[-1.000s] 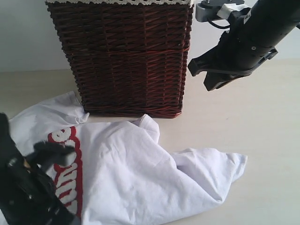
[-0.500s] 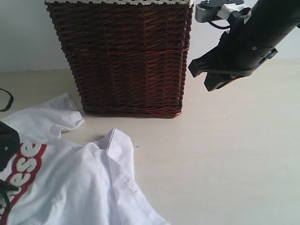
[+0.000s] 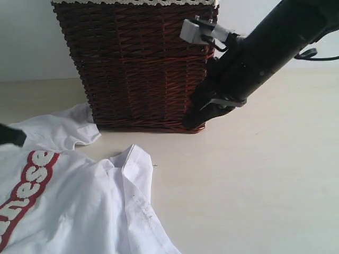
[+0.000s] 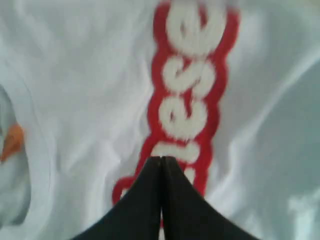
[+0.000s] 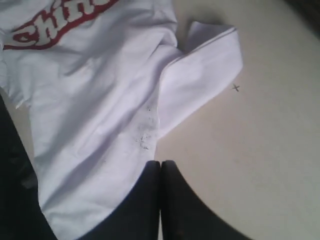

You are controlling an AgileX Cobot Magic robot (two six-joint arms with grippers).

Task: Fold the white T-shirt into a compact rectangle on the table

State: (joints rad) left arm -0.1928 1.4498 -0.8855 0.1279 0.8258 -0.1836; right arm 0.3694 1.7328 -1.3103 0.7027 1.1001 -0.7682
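Hovering with my jaws pinched together, empty: my right gripper (image 3: 192, 120) beside the wicker basket (image 3: 137, 63), my left gripper (image 4: 161, 160) over the white T-shirt (image 3: 69, 206) before it.

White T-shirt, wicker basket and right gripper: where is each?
white T-shirt (image 3: 90, 206): exterior view, plain fabric beside the lettering.
wicker basket (image 3: 143, 69): exterior view, middle of its front wall.
right gripper (image 5: 160, 167): right wrist view, where its shut fingertips meet.
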